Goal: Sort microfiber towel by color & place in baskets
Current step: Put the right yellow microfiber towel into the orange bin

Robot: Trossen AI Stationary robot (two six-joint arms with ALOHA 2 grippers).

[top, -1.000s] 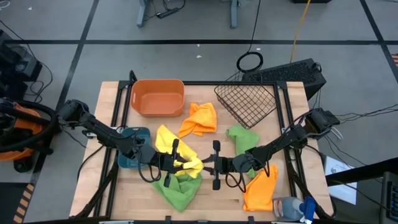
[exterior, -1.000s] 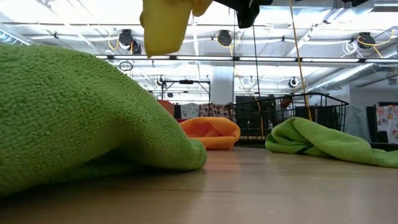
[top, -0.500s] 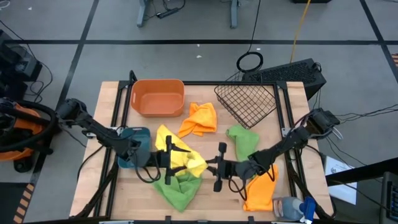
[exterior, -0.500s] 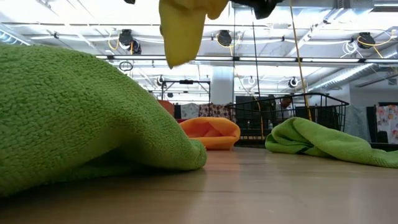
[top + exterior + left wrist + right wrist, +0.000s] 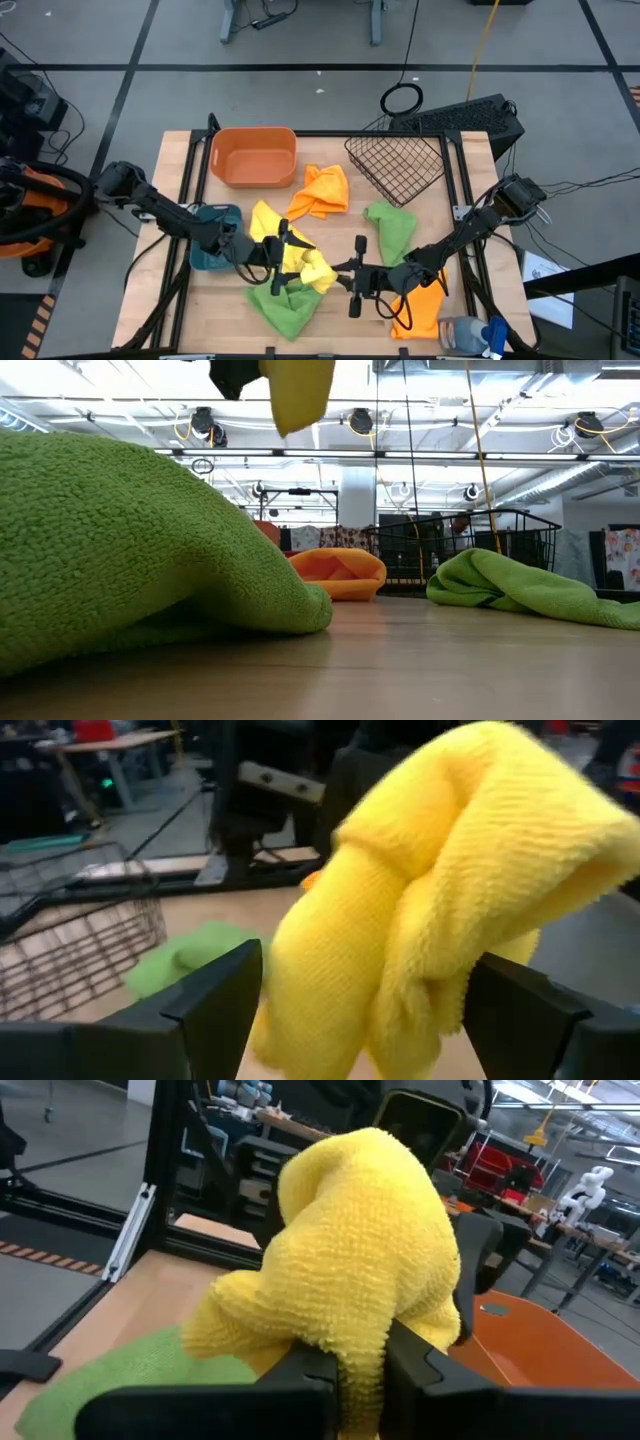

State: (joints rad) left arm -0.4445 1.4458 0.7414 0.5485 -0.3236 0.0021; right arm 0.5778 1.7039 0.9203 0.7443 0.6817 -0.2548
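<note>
High view: right hand (image 5: 338, 279) pinches yellow towel (image 5: 300, 262); left hand (image 5: 283, 254) spread wide.

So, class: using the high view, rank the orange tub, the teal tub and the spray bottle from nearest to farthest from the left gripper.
1. teal tub, just left of the left gripper
2. orange tub, at the table's far side
3. spray bottle, near right corner

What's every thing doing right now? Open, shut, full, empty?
Left hand: open, fingers on either side of the yellow towel.
Right hand: shut on the yellow towel, holding it above the table.
Orange tub: empty.
Wire basket: empty.
Teal tub: partly hidden by the left arm, contents unclear.
Spray bottle: lying on its side.
</note>
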